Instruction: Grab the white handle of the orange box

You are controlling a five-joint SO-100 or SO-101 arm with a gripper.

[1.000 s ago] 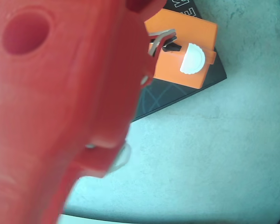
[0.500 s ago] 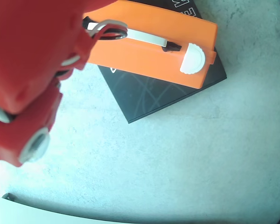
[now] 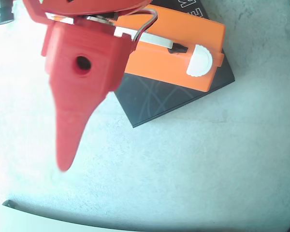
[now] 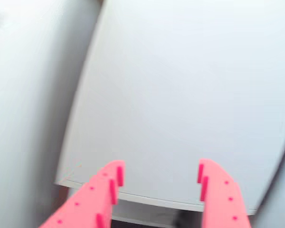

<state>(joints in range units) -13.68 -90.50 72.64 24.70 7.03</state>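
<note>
Since half a second ago the arm has swung so its red fingers (image 4: 159, 178), spread apart, point away. Orange box (image 3: 183, 46) lies upper-left to lower-right atop a black box (image 3: 169, 99); white handle (image 3: 157, 41) runs along it.

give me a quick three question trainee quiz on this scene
1. True or false: the tool is shut on the white handle.
2. In the overhead view, the orange box rests on: A) a black flat box, B) a wooden tray, C) bare table only.
3. Fill in: the round white knob sits at the ____ end of the orange box in the overhead view.

Key: 1 false, the wrist view shows the fingers apart with nothing between them. 2 A, the black flat box. 3 right.
</note>
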